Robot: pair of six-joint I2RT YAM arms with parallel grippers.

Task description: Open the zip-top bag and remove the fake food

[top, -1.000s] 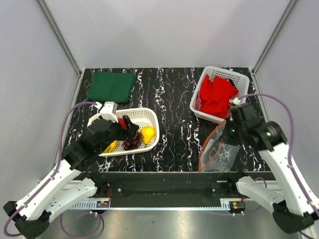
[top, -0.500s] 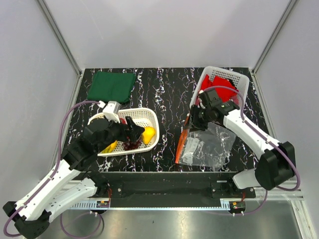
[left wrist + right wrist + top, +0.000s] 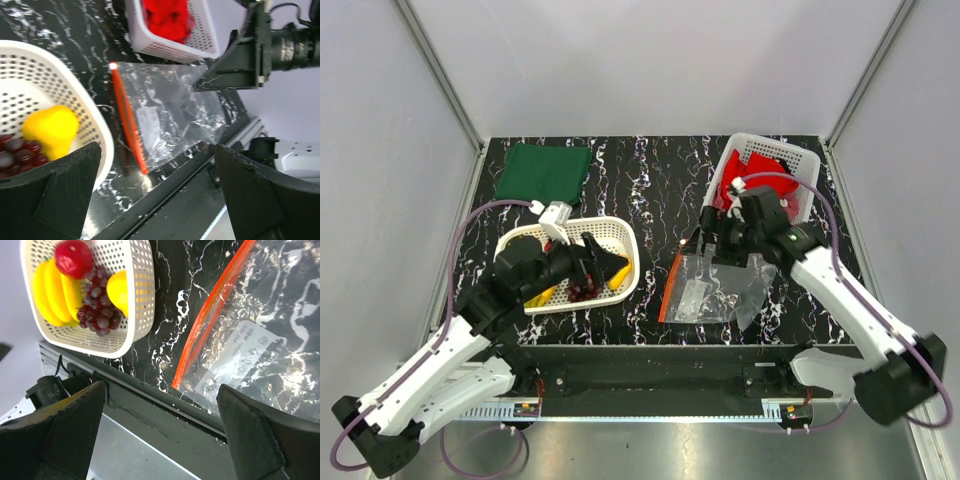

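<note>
The zip-top bag point(image 3: 715, 290) lies flat on the black marbled table, its orange strip point(image 3: 670, 288) along the left edge. Only a printed label shows through it point(image 3: 260, 340). The fake food sits in the white basket point(image 3: 620, 232) on the left: banana bunch point(image 3: 47, 290), red fruit point(image 3: 73, 257), grapes point(image 3: 97, 310) and lemon point(image 3: 117, 290). My left gripper point(image 3: 603, 258) hovers open over the basket's right half, nothing between its fingers. My right gripper point(image 3: 712, 240) hangs open just above the bag's far edge, apart from it.
A second white basket point(image 3: 790, 160) with a red cloth point(image 3: 750, 190) stands at the back right, close behind the right gripper. A green cloth point(image 3: 542, 172) lies at the back left. The table's front rail point(image 3: 650, 352) runs just below the bag.
The right gripper opened and let go of the bag, which slid left and settled flat. The right arm swung left with it. The left gripper opened a little wider over the basket.
</note>
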